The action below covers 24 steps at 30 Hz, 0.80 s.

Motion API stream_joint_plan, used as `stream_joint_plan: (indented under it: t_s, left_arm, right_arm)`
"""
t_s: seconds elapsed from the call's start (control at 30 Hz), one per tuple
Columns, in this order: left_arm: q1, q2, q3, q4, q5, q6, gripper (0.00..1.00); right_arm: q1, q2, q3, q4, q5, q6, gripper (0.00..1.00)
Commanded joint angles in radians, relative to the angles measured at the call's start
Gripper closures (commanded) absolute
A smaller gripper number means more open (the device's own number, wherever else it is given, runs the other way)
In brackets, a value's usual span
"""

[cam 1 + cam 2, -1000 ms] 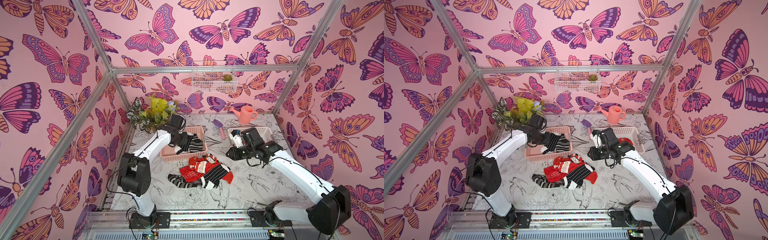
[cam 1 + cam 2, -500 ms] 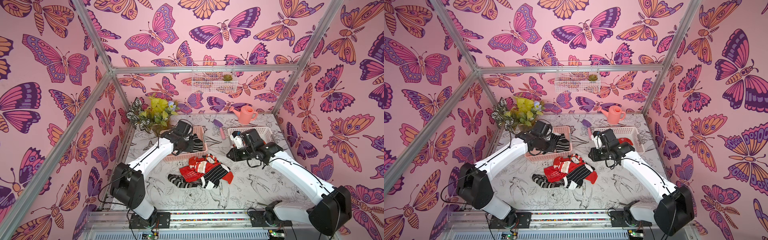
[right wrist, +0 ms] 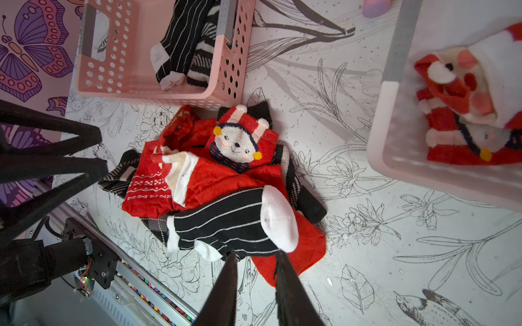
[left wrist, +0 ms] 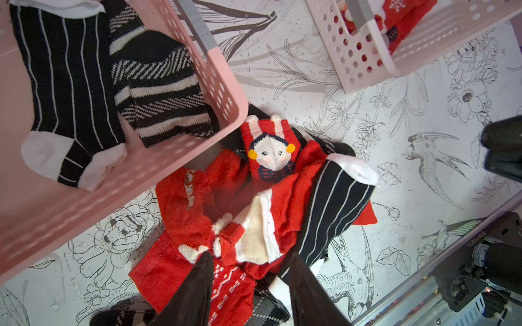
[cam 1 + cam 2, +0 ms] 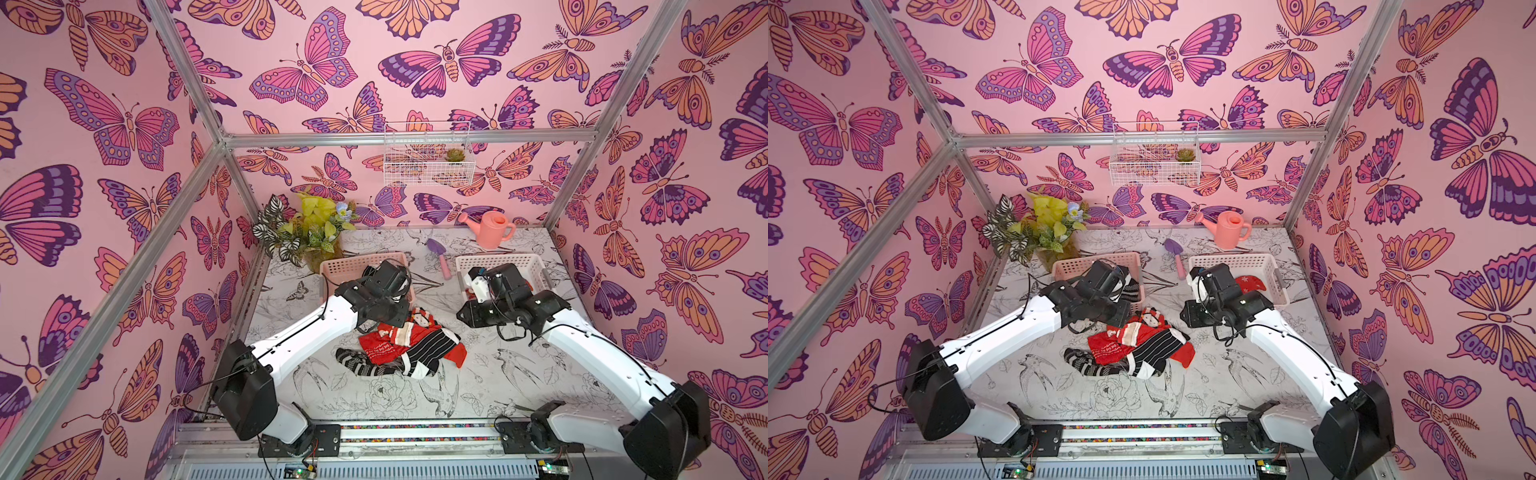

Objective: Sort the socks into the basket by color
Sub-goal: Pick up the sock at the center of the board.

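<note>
Pink basket [image 4: 224, 93]: striped socks [image 4: 158, 84]; white basket [image 4: 361, 63]: red socks [image 3: 452, 148]; left gripper [image 4: 250, 255] wide, right gripper [image 3: 257, 254] narrow, empty.

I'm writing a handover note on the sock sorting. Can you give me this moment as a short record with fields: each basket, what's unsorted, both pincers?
pink basket: black-and-white socks inside
white basket: red socks inside
unsorted pile: red and black-and-white socks mixed, on the table next to the pink basket
left pincer: open, empty, over the pile
right pincer: open, empty, at the pile's edge
sorting: not finished
</note>
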Motion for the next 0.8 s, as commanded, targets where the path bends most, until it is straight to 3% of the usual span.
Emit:
stream_joint_plan:
  t_s: [0.0, 0.17, 0.77]
  left_arm:
    - [-0.013, -0.022, -0.021, -0.021, -0.024, -0.010, 0.54]
    - [-0.024, -0.013, -0.025, -0.019, -0.027, -0.019, 0.54]
    - [-0.041, 0.005, -0.035, -0.011, -0.041, -0.032, 0.54]
  right_arm:
    - [0.008, -0.042, -0.037, -0.013, -0.001, 0.031, 0.72]
    - [0.029, -0.061, -0.098, 0.011, -0.038, 0.056, 0.67]
    - [0.042, 0.033, -0.224, 0.166, -0.045, 0.100, 0.65]
